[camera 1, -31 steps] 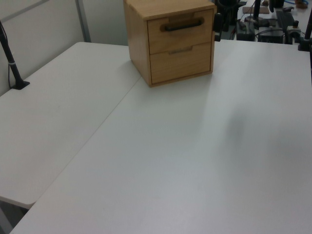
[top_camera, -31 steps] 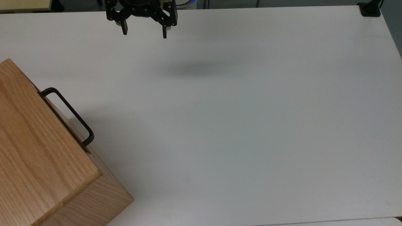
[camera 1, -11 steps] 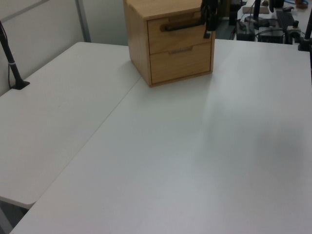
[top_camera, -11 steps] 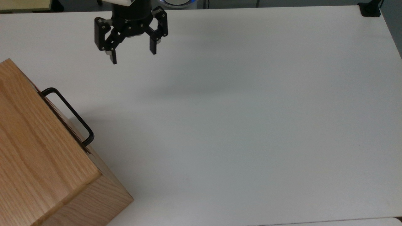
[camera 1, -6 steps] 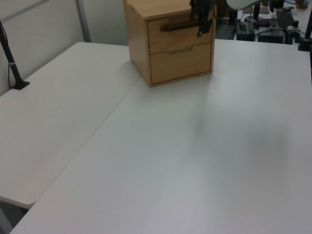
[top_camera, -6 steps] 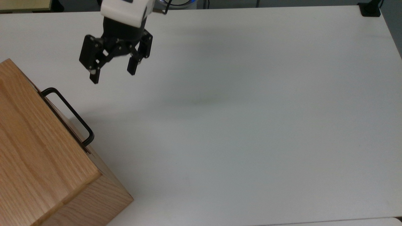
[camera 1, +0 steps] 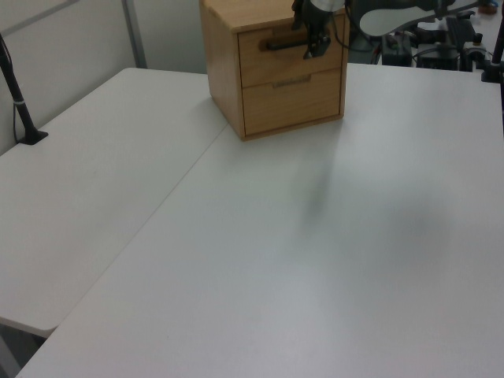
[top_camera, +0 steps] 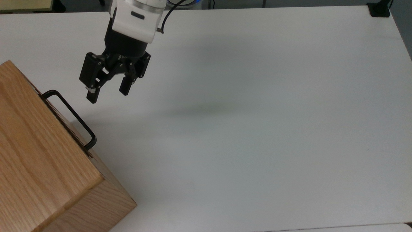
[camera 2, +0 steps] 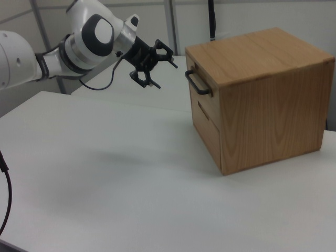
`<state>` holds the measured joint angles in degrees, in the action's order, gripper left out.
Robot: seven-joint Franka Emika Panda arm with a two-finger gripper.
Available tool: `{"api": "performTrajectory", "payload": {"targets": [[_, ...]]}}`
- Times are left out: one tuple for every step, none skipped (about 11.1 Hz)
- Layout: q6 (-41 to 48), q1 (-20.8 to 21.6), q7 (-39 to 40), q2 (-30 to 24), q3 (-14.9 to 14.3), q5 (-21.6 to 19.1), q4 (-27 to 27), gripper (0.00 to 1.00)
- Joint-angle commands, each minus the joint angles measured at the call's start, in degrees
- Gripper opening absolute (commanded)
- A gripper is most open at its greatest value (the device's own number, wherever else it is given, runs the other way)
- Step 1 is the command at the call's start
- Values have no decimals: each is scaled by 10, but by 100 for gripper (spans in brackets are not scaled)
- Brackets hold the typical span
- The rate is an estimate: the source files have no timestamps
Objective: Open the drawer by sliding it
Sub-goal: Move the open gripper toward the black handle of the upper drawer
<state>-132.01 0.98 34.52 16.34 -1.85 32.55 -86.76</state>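
The light oak drawer is the upper of two in a wooden cabinet and sits flush and closed. Its long black bar handle sticks out from the front, also visible as handle and handle. My gripper hangs open and empty above the white table, a short way off the handle's far end in the top view. In the right view the gripper floats to the left of the handle, level with it and apart from it. In the left view the gripper overlaps the drawer front.
A second drawer with a small notch lies below the first. A black clamp sits at the table's far corner and a black post stands at the left view's left. A seam divides two tabletops.
The gripper has come down and leftward in the top view, from the table's far edge toward the handle, turning its open fingers to face the cabinet. The drawer has not moved.
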Motion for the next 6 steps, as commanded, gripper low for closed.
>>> {"api": "performTrajectory", "payload": {"targets": [[-22,-2,-58,8,-3,57,5,83],[-22,-3,-90,6,-3,77,5,78],[-22,-3,-105,7,-3,98,5,73],[-23,-7,-107,7,-3,115,4,66],[-25,-9,-110,7,-3,127,4,62],[-25,-9,-127,7,-3,131,2,60]]}}
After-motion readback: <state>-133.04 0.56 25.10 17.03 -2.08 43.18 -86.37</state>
